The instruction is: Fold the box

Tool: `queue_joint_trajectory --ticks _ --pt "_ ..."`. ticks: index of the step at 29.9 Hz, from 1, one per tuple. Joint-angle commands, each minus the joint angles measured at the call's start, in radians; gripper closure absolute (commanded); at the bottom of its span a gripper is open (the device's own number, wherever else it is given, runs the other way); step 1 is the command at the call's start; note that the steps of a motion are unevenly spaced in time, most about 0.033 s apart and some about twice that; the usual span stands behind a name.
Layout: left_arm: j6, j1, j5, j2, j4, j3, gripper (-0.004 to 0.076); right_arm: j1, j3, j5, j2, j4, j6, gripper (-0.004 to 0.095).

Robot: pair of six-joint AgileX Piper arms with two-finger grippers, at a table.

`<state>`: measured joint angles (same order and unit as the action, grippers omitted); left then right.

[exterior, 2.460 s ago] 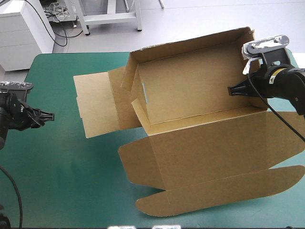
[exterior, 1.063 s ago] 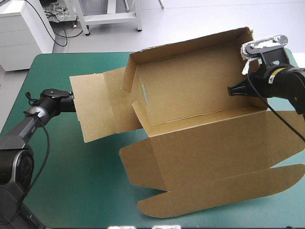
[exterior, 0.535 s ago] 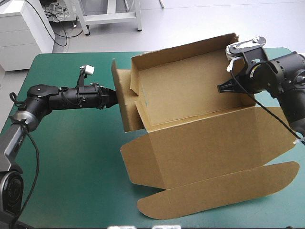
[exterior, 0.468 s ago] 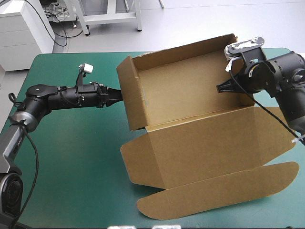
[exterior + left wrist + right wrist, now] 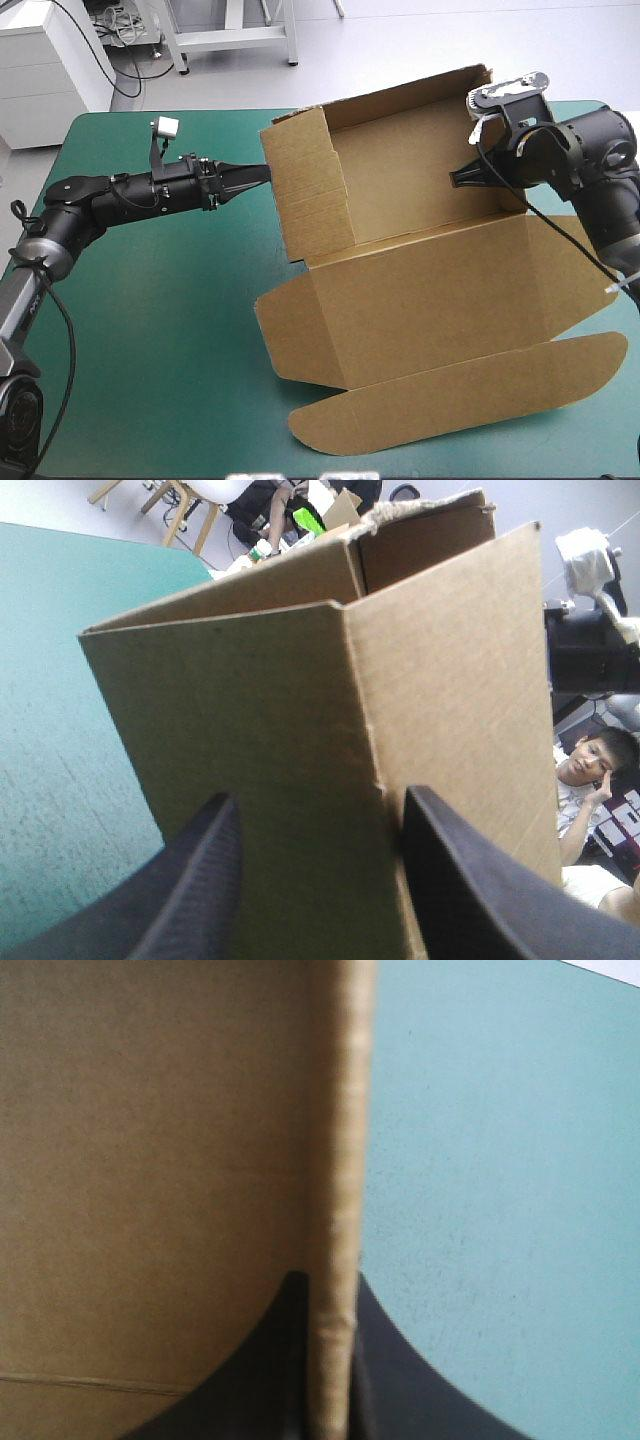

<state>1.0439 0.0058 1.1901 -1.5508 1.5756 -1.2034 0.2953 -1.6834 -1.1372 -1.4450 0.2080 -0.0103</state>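
The brown box (image 5: 400,190) stands on the teal-green table with its back and end walls raised. Its left end wall (image 5: 312,185) is upright. My left gripper (image 5: 258,174) reaches in from the table's left, its tips against the outside of that wall. In the left wrist view the brown box (image 5: 300,680) fills the space ahead, and the left gripper (image 5: 320,798) is open, one finger each side of the wall's fold line. My right gripper (image 5: 462,178) is shut on the box's right end wall. In the right wrist view that wall's edge (image 5: 338,1160) runs straight out from the right gripper (image 5: 330,1282).
The box's front wall and lid (image 5: 430,300) lie spread toward the table's front, ending in a long rounded tuck flap (image 5: 450,395) near the front right edge. Bare teal-green cover (image 5: 150,320) lies under my left arm and in front of it.
My left arm swept in from the table's left and pushed the flat left flap up into an upright end wall. The right gripper kept its hold and moved slightly left.
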Motion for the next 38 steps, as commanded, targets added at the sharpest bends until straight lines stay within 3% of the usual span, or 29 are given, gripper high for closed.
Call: queue_joint_trajectory --ticks 1,9,12,22,27,33,38 --pt "-0.009 -0.004 0.092 0.048 0.095 -0.022 0.036 -0.001 -0.032 0.089 0.031 0.015 0.003 0.093" --pt "-0.027 -0.008 0.089 0.062 0.083 -0.022 0.0349 -0.001 -0.032 0.089 0.002 -0.019 -0.002 0.0929" --pt "-0.064 -0.03 0.03 0.068 0.02 -0.03 0.0349 0.0 -0.032 0.104 -0.011 -0.064 -0.002 0.0927" --pt "-0.419 -0.162 -0.287 0.068 -0.415 -0.1 0.0353 0.096 -0.032 0.134 -0.058 -0.07 -0.048 0.0922" --pt "-0.675 -0.236 -0.367 0.068 -0.729 -0.176 0.0356 0.188 -0.034 0.15 -0.098 0.04 -0.155 0.0922" --pt "-1.053 -0.332 -0.342 0.061 -1.271 -0.284 0.0468 0.208 -0.036 0.148 -0.151 -0.041 -0.193 0.0922" --pt "-1.146 -0.356 -0.268 0.024 -1.439 -0.361 0.053 0.208 -0.048 0.137 -0.191 -0.089 -0.216 0.0922"
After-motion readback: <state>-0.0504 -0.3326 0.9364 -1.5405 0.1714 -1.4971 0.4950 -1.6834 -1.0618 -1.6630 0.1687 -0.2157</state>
